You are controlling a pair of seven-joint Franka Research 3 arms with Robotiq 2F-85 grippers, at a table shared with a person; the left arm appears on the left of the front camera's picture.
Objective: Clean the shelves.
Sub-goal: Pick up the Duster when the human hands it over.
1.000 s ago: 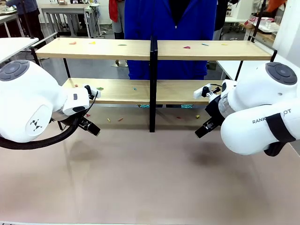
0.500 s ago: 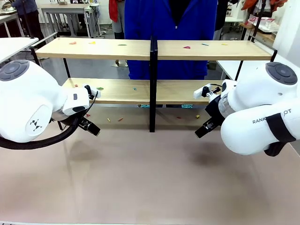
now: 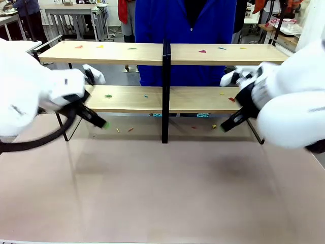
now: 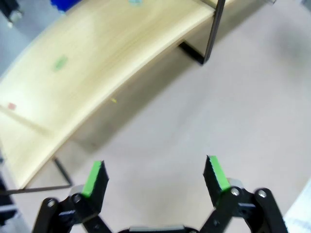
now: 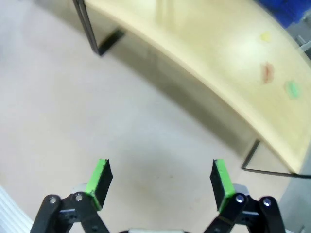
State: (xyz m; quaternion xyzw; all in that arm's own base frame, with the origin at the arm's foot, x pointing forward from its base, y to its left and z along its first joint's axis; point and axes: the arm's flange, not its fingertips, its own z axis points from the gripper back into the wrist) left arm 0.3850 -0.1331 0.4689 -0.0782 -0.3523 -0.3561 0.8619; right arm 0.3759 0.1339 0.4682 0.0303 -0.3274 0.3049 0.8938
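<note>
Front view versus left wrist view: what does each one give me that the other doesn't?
Front view: a person in a blue jacket behind the wide two-tier light-wood rack with black metal frame, both tiers, and the right pincer. Left wrist view: the left pincer up close, jaws open over the large beige tabletop. Shared: the rack's lower board, small coloured scraps, that tabletop.
</note>
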